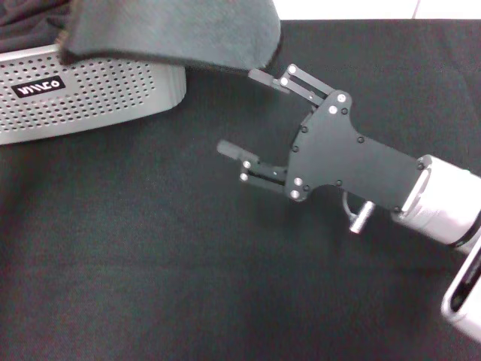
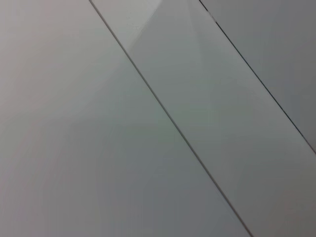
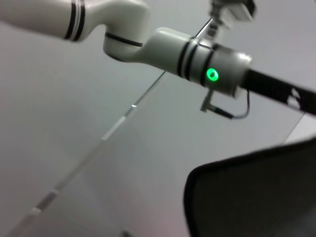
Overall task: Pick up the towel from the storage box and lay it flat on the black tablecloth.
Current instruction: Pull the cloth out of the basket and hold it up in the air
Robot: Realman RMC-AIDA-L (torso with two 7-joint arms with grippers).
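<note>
The storage box (image 1: pixel 83 94), light grey with small round holes and a black label, stands at the far left on the black tablecloth (image 1: pixel 150 248). A dark grey fuzzy cloth (image 1: pixel 173 34) hangs over the box's top and near corner, and its dark edge (image 3: pixel 256 197) also shows in the right wrist view. The towel is this cloth. My right gripper (image 1: pixel 242 111) hovers open just right of the box, its upper finger close under the cloth's edge and nothing between its fingers. In the right wrist view my left arm (image 3: pixel 197 59) reaches above the cloth, with its gripper's black body (image 3: pixel 284 91) running off the picture.
The tablecloth spreads wide in front of the box and to its right. A pale floor strip (image 1: pixel 361 7) shows past its far edge. The left wrist view holds only a pale panelled surface (image 2: pixel 158 118).
</note>
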